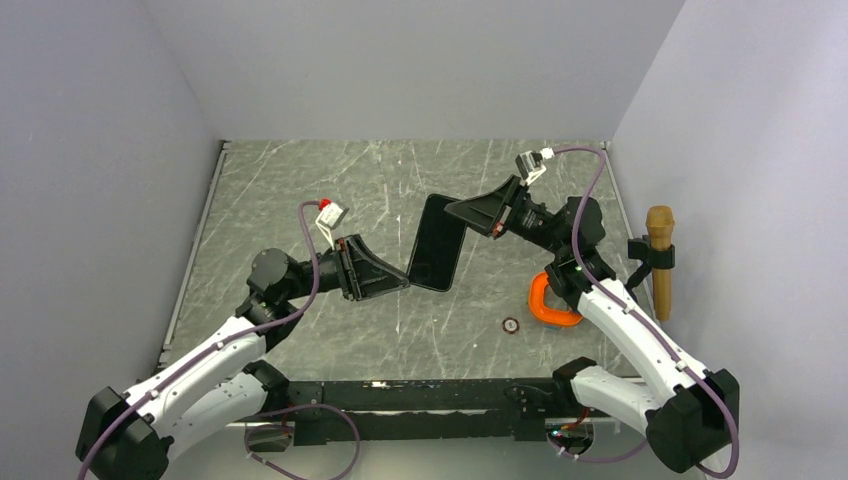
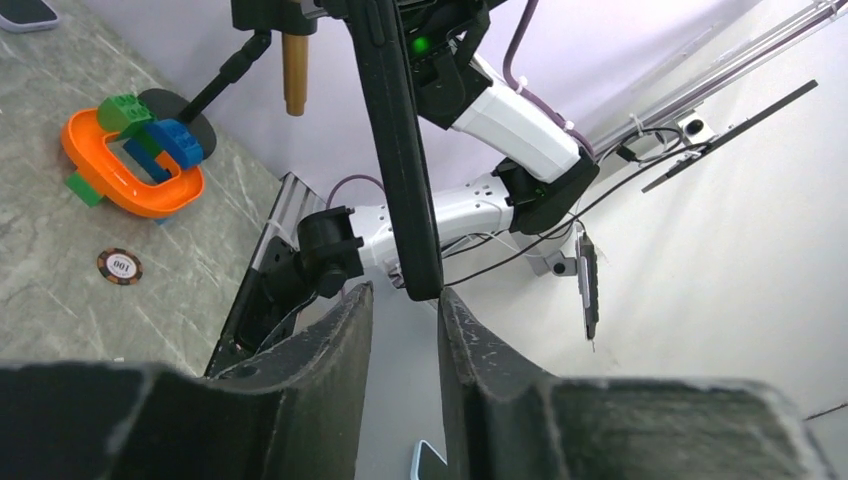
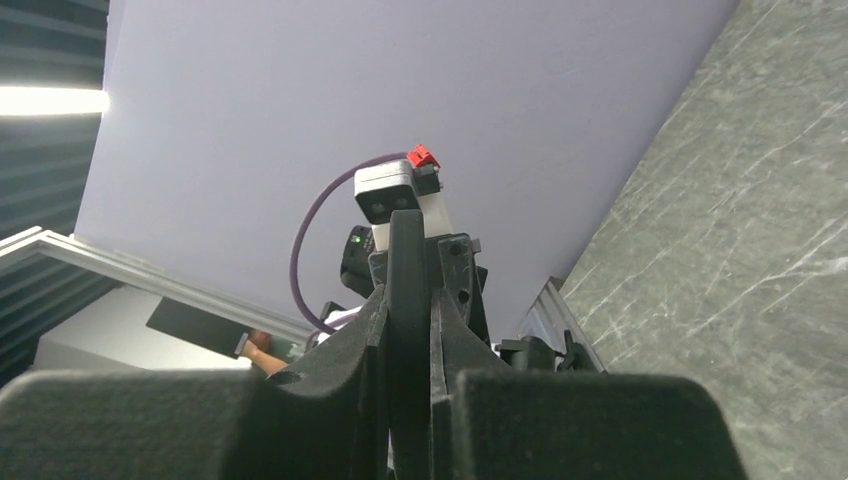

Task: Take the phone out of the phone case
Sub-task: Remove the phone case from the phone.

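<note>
The right gripper (image 1: 462, 212) is pressed shut on the upper end of the phone (image 1: 437, 256), its two black fingers squeezing the thin slab between them. The phone is a flat, dark rectangle with a glossy face. Seen edge-on from the left wrist, it is a narrow black bar with a matte rim, which appears to be the phone case (image 2: 400, 150). It hangs in the air over the middle of the table (image 1: 300, 190), lifted clear of the stone-patterned top. The left gripper (image 1: 398, 281) meets the phone's lower end with its fingers (image 2: 345, 330) spread. The tip of the slab sits at the mouth of the gap, not clamped. The left arm stretches from its base at the near left corner, elbow low and wrist aimed right toward the phone. The right arm rises from the near right corner, bends at the elbow and reaches back and leftward. Near the right arm lie an orange ring (image 1: 553, 303) holding toy blocks and a small round chip (image 1: 511, 325) — farther right, a brown microphone (image 1: 660, 258) stands clipped upright.
</note>
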Tool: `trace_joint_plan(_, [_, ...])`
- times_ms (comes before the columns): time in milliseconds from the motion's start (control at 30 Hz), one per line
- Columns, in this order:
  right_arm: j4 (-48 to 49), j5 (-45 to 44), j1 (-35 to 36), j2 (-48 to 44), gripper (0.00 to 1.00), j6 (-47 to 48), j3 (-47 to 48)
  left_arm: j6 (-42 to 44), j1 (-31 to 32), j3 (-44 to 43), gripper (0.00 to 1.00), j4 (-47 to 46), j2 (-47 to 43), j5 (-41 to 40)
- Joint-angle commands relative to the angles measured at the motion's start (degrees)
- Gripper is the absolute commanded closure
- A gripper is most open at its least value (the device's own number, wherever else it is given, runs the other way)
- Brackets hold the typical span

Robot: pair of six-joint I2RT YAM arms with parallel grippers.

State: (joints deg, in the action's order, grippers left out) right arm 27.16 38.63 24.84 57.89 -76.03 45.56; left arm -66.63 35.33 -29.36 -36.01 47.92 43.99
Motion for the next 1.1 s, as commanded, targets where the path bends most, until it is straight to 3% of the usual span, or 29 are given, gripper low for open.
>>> trace_joint_plan(0, [5.79,1.93,-0.24,0.0,1.0,-1.98,4.4,-1.41,0.0,-2.64,0.67,-7.08,1.72,0.95])
trace_joint_plan(433, [10.51,3.69,-0.23,3.72,1.0,-4.15,5.44,1.24,0.0,-7.01,0.77,-2.32,2.43,2.23])
trace_joint_plan(600, [11.36,3.84,-0.19,4.79,1.0,-4.64,5.95,2.16,-0.01,-8.38,0.96,-2.34,3.0,2.42])
trace_joint_plan(733, [15.22,3.62,-0.19,4.99,1.0,-9.21,4.04,2.22,0.0,-8.94,1.0,-8.35,3.71,5.45])
trace_joint_plan(900, [33.61,4.61,0.23,7.94,1.0,-24.34,-0.96,-0.28,-0.09,-9.74,1.0,-17.78,6.08,11.04])
trace_joint_plan(1067, [37.48,4.93,0.21,8.65,1.0,-29.95,-3.11,-1.74,-0.31,-9.6,1.0,-25.03,7.55,11.45])
